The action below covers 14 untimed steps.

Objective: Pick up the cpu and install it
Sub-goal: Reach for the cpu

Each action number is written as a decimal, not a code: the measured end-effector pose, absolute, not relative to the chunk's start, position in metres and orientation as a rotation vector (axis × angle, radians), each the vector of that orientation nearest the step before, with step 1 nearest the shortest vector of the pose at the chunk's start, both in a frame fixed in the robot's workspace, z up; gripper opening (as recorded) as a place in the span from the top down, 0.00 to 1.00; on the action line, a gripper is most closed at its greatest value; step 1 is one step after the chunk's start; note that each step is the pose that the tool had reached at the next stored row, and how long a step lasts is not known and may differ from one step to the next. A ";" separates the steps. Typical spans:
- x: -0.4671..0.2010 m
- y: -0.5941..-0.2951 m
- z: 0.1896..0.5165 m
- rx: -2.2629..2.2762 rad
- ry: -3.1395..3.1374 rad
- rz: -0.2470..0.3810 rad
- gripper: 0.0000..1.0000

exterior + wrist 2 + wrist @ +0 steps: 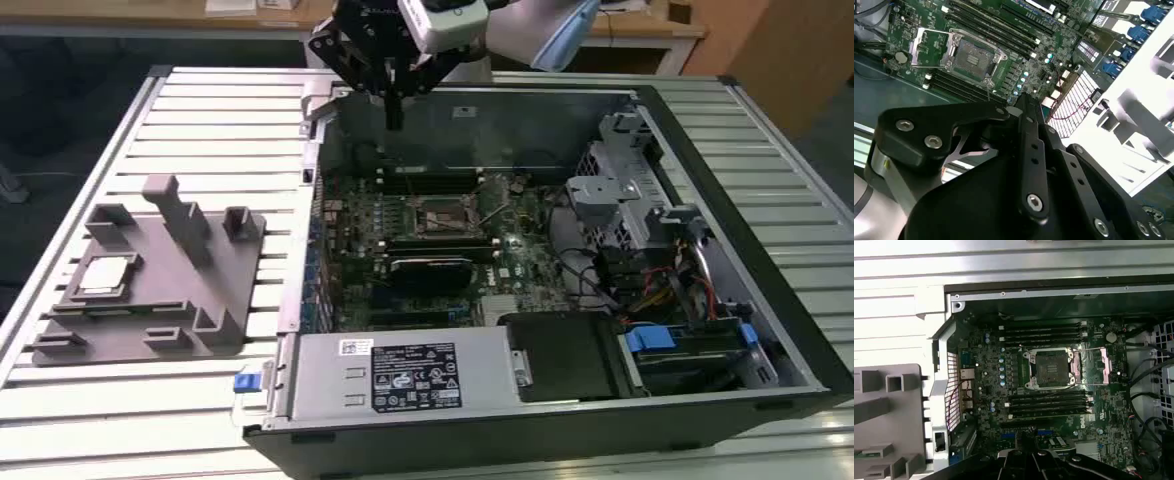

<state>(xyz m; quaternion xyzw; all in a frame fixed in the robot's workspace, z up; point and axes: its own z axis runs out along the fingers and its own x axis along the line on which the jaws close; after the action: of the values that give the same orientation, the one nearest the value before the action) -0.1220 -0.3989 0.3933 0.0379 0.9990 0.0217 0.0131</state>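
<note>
The cpu (106, 275), a small silvery square chip, lies flat in a recess of the grey fixture tray (200, 330) on the exterior view's left, outside the computer case. My gripper (394, 124) hangs above the far edge of the open case, well apart from the cpu. Its fingers are pressed together with nothing between them, and in the second wrist view the gripper (1022, 98) narrows to one thin dark tip. The motherboard's socket (441, 216) stands open with its metal frame lifted, seen in both wrist views as the socket (972, 58) and the socket (1052, 368).
The open tower case (747, 330) lies on a slatted white table (200, 110). Inside are memory slots (1046, 407), a drive cage with cables (641, 215) and a power supply (400, 375). The tray carries upright posts (180, 215).
</note>
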 end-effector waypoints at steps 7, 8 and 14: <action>-0.123 -0.399 0.393 0.118 3.113 0.067 0.89; -0.123 -0.399 0.393 0.118 3.112 0.068 0.89; -0.127 -0.399 0.393 0.118 3.112 0.068 0.89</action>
<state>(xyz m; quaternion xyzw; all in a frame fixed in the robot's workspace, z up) -0.1274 -0.3990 0.3933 0.0378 0.9990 0.0217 0.0131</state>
